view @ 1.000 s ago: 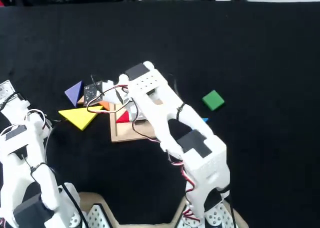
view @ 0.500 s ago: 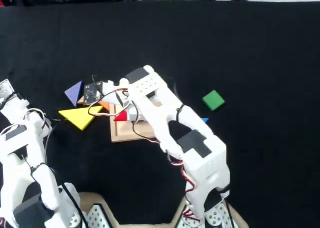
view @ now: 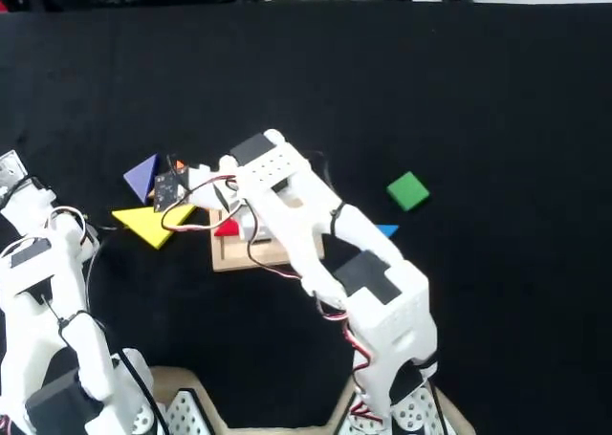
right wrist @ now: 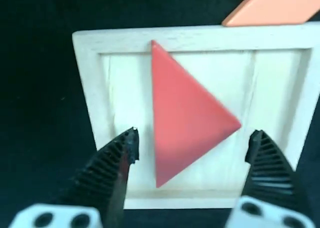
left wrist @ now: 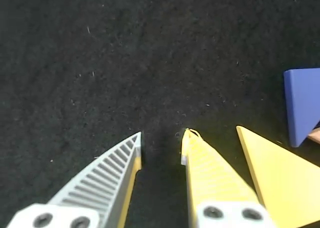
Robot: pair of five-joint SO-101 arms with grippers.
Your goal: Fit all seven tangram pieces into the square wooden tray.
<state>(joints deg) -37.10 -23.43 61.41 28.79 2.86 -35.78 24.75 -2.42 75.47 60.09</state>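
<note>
One piece is in so far as the pictures show: the red triangle [right wrist: 185, 118] lies inside the square wooden tray [right wrist: 87, 77], left of centre in the high view, with one corner against the rim. The right gripper [right wrist: 195, 136] hangs over it, jaws spread wide to either side of the triangle and holding nothing. The rest lie outside on the black table [view: 430, 91]: the orange piece [right wrist: 272, 7] just beyond the tray's rim, the yellow triangle [view: 151, 222] and the blue triangle [view: 143, 175] to the tray's left, the green square [view: 408, 190] well off to the right, and a small light-blue piece [view: 386, 230] beside the right arm. A seventh piece I cannot make out. The left gripper [left wrist: 162, 137] sits low near the yellow triangle, jaws slightly parted and empty. Most of the fitting looks yet to be done.
</note>
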